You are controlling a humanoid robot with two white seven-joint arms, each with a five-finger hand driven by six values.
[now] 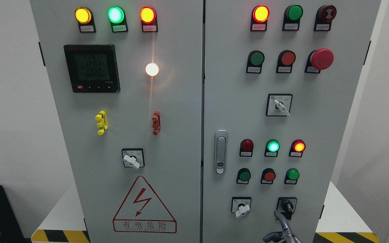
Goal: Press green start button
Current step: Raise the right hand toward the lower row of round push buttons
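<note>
Four unlit green buttons on the right door: one in the top row (294,12), one in the second row (257,58), two in the lower button row (244,176) (292,174); three rotary switches there too. Right hand (284,226) at the bottom edge, one finger (280,217) raised, in front of the key switch's lower left edge, below and just left of the nearest green button; rest of hand cut off, grip impossible to tell.

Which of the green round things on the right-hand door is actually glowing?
The lit green lamp, in the row beside the door handle, between two red lamps. It shines bright with a pale centre; the other green ones are dull.
</note>
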